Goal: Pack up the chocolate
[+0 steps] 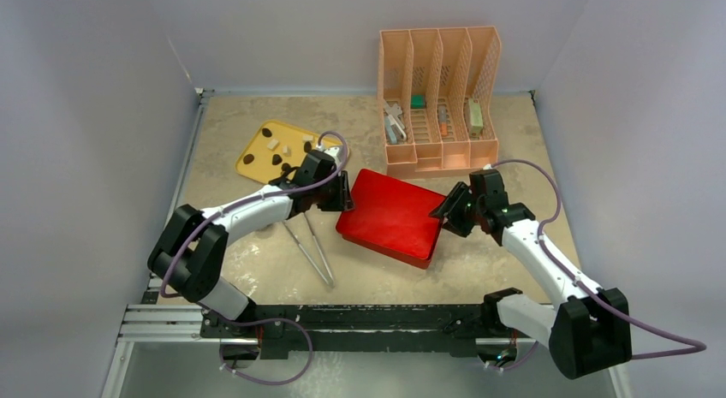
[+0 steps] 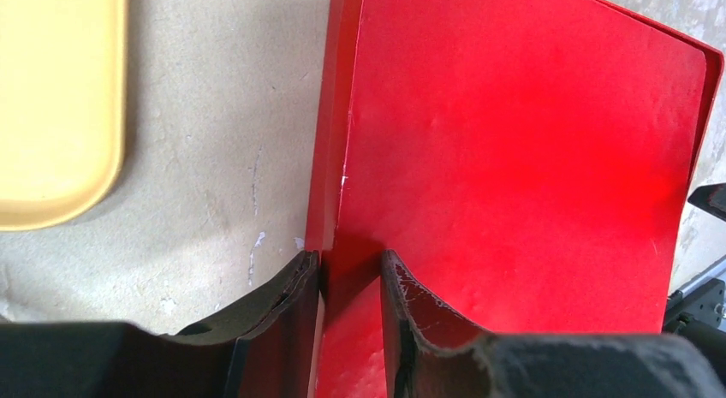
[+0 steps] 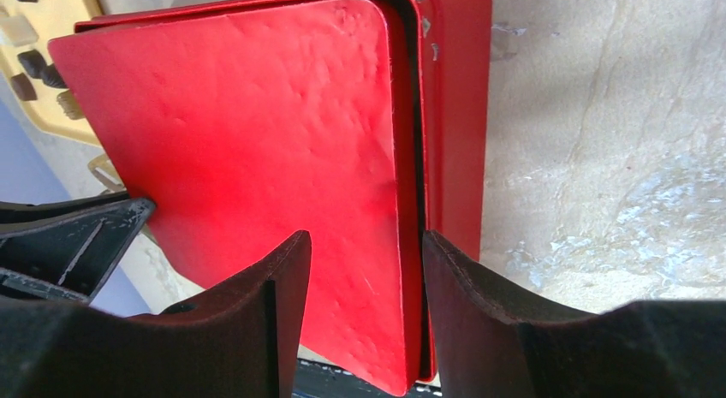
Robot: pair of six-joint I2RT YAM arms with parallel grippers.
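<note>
The chocolate [image 1: 276,146] lies as small dark, tan and pale pieces on a yellow tray [image 1: 257,163] at the back left; a few pieces [image 3: 34,66] show in the right wrist view's top left corner. A red box [image 1: 394,216] with its lid askew sits mid-table. My left gripper [image 1: 342,193] straddles its left edge [image 2: 330,201], one finger [image 2: 287,304] against the side and the other [image 2: 411,304] over the lid, with a narrow gap. My right gripper [image 1: 445,211] stands open astride the box's right edge [image 3: 411,158].
Metal tongs [image 1: 312,248] lie on the table to the left of the box, near the left arm. A peach desk organizer [image 1: 441,98] with small items stands at the back right. Walls close in the table on three sides.
</note>
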